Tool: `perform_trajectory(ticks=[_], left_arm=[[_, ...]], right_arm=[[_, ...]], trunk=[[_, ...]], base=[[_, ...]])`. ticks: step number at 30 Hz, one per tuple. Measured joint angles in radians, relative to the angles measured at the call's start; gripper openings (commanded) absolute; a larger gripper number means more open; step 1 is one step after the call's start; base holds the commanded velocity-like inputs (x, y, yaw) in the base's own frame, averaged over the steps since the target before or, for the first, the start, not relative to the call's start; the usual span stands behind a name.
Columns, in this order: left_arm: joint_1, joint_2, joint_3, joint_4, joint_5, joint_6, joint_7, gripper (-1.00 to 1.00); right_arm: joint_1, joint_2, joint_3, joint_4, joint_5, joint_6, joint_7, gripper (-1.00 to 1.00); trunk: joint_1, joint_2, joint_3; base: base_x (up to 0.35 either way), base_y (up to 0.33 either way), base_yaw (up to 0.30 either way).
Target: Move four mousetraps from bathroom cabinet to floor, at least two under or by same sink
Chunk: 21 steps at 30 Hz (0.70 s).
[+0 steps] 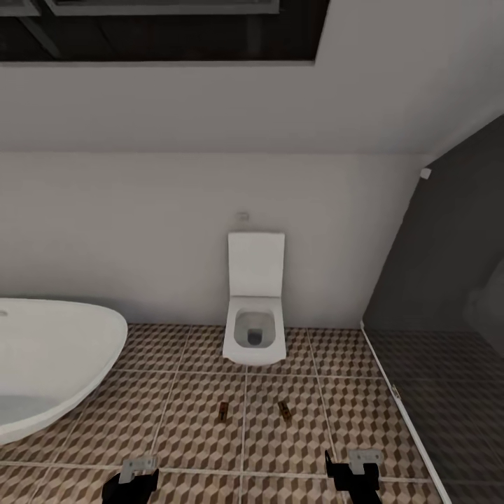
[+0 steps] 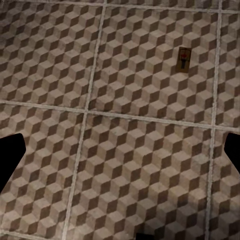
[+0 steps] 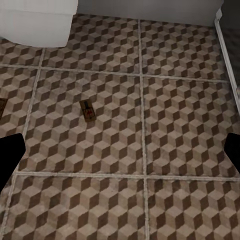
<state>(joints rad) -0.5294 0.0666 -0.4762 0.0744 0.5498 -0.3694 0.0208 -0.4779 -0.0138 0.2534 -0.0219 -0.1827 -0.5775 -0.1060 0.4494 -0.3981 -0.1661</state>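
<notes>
Two mousetraps lie flat on the bathroom floor (image 1: 196, 434) in front of the toilet, one to the left (image 1: 223, 411) and one to the right (image 1: 284, 409), each a small brown board with dark metal. The left wrist view has one mousetrap (image 2: 185, 59) ahead of my open left gripper (image 2: 120, 160). A mousetrap (image 3: 88, 111) also lies ahead of my open right gripper (image 3: 120, 155), with another (image 3: 2, 107) at the picture's edge. Both grippers hang low over the tiles, left (image 1: 136, 476) and right (image 1: 357, 470), holding nothing. The cabinet and the bathroom sink are out of view.
A white toilet (image 1: 255, 308) stands against the far wall. An oval white bathtub (image 1: 49, 364) fills the left side. On the right, a pale threshold (image 1: 399, 399) separates the tiles from the dark grey shower floor (image 1: 455, 406).
</notes>
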Motion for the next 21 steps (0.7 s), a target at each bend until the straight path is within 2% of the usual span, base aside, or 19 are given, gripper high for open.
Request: perform_trajectory(ticks=[21], left_arm=[[0.000, 0.000, 0.000, 0.001, 0.000, 0.000, 0.000, 1.00]], right_arm=[[0.000, 0.000, 0.000, 0.000, 0.000, 0.000, 0.000, 1.00]], trunk=[[0.000, 0.000, 0.033]], base=[[0.000, 0.000, 0.000]])
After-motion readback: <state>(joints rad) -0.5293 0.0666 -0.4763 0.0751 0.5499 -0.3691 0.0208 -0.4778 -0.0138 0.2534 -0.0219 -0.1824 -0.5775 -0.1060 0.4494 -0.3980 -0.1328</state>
